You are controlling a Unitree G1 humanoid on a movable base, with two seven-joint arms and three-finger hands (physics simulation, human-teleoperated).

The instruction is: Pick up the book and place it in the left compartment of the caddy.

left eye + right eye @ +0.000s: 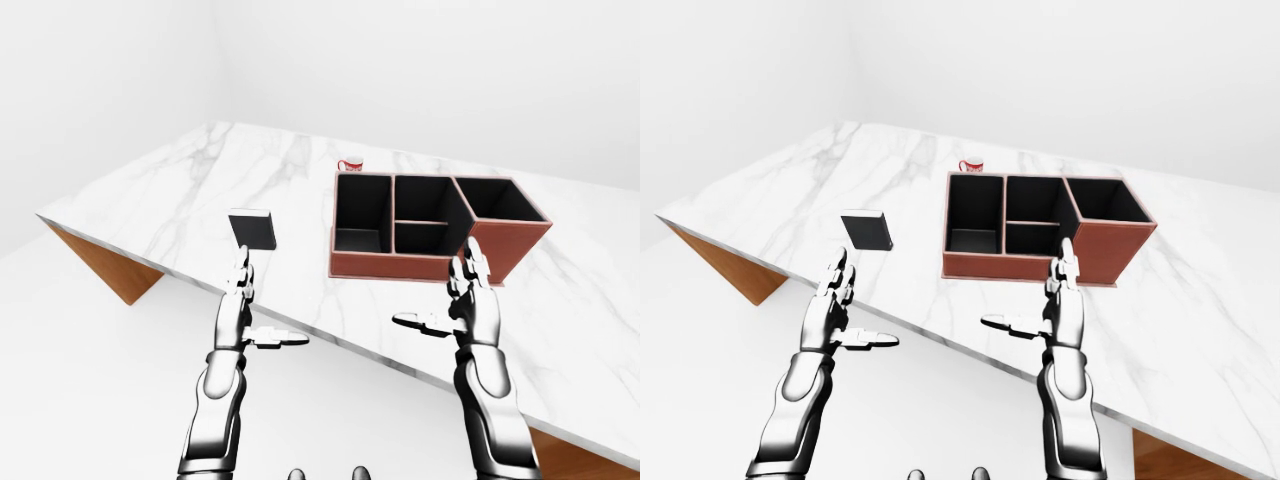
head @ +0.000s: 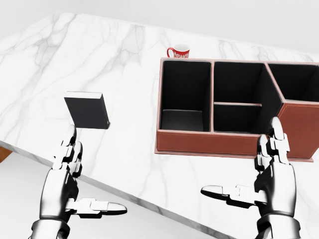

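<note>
A dark book [image 2: 87,110] with a pale page edge stands upright on the white marble table [image 2: 124,149], left of the caddy. The brown caddy [image 2: 209,142] has black compartments; its left compartment [image 2: 183,94] holds nothing. My left hand [image 2: 82,174] hovers open just below the book, fingers pointing at it and thumb spread right, not touching it. My right hand [image 2: 254,169] is open too, below the caddy's right part, with its fingertips [image 2: 275,128] over the caddy's near wall in the picture.
A red and white mug [image 2: 179,51] stands just above the caddy's left compartment in the head view. The table's edge [image 2: 124,194] runs diagonally under both hands. A wooden base [image 1: 110,270] shows beneath the table's left end.
</note>
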